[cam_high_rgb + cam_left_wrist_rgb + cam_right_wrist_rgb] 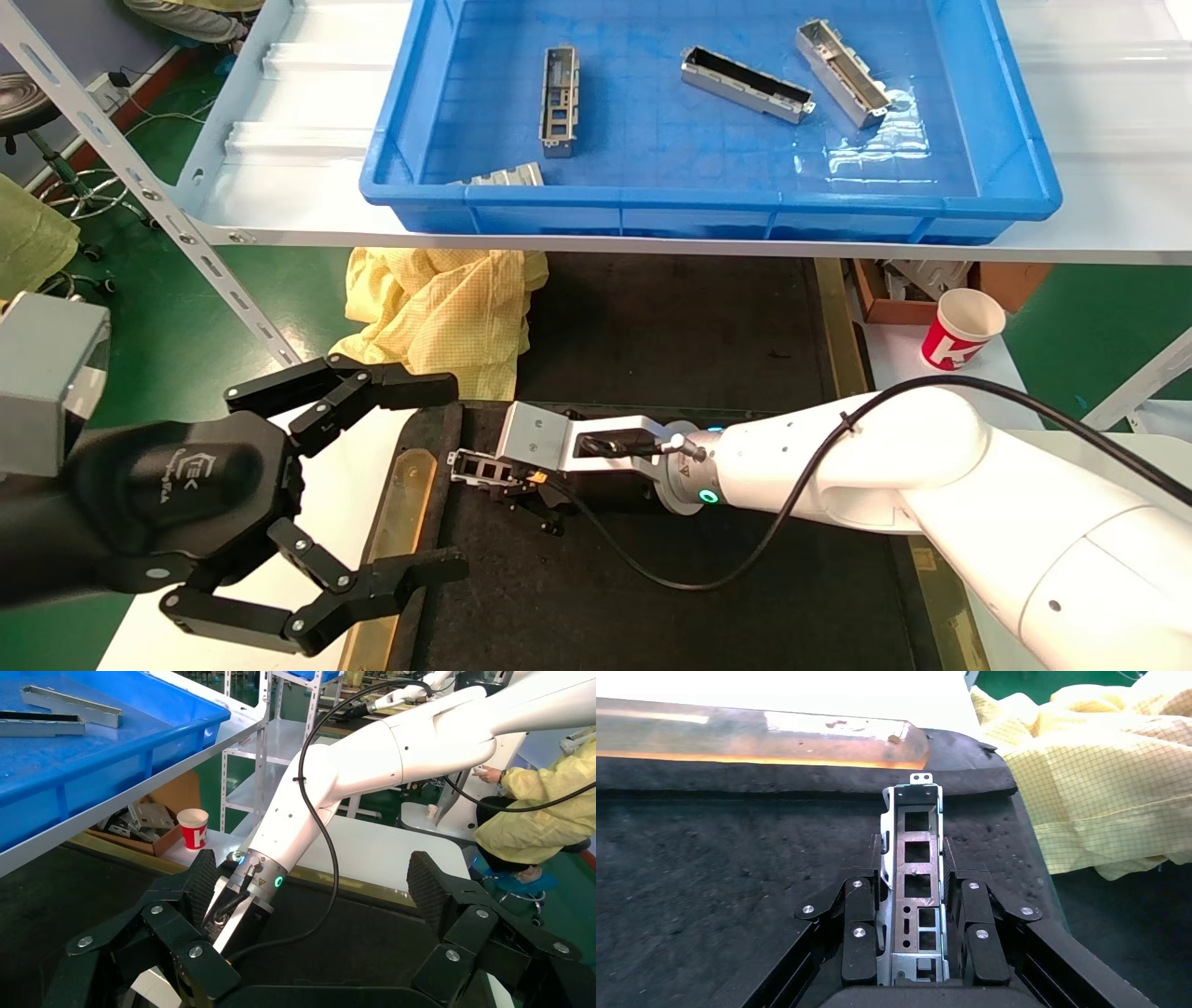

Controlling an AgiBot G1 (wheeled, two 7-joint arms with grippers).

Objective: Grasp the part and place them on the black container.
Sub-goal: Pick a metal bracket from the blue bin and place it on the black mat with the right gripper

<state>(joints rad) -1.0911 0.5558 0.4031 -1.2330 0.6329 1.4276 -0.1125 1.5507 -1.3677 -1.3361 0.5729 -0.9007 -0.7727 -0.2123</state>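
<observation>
The large flat black felt-like container (pixel 652 596) holds no released part yet. Four parts remain in the deep blue plastic crate (pixel 1015 177) at 12 o'clock. The right gripper (pixel 498 475) reaches low over the container, clamped on the slim silver-grey ladder-cut metal part (pixel 916 881). The left gripper (pixel 410 485) waits at 9 o'clock, fingers spread wide.

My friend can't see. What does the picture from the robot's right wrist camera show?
The right gripper holds a silver part with square holes between its black fingers, over the rough black container. A shiny brass strip runs along the container's far edge, and a crumpled yellow cloth lies just beyond it.
</observation>
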